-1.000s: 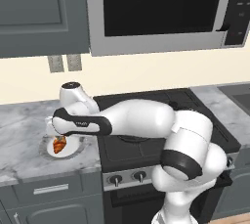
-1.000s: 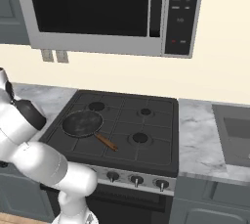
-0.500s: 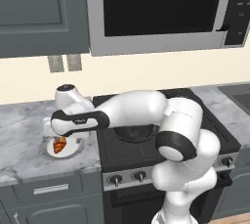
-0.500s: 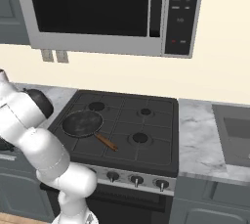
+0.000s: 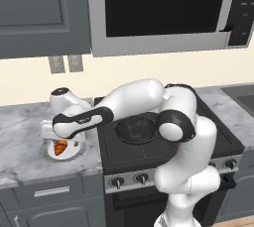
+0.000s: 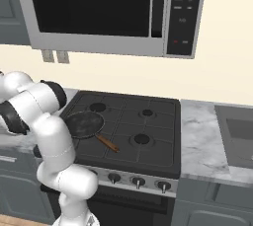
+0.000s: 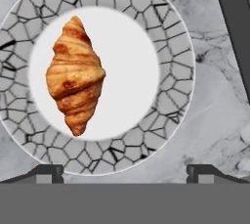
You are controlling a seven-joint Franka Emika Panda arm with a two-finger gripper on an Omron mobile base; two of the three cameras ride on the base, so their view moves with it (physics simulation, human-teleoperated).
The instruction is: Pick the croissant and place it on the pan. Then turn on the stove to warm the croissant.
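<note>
Inspecting the pick-up site, we find the croissant [image 7: 74, 75] lying on the white centre of a plate [image 7: 172, 47] with a grey cracked-pattern rim; the plate sits on the marbled tabletop [image 5: 20, 137] just beside the stove [image 6: 148, 121], on the side away from the sink. In the hand view the pastry lies off-centre on the plate, its long axis running roughly from the top of that view to the bottom. The pincer [image 7: 125, 171] hangs above the plate with its two tips spread wide apart and nothing between them; it is not touching the pastry. The pan [image 6: 85, 124] stands on the stove's near burner on the plate's side, its wooden handle pointing toward the knobs.

We judge the croissant to be light, flaky and easily crushed, with a ridged crust that should give fair friction. The thick middle looks like the best place to take hold, across the short width, since the tapered ends would likely break or slip. As the tips line up off to one side of the pastry, we would expect a shift toward it before descending, and only gentle closing force.
</note>
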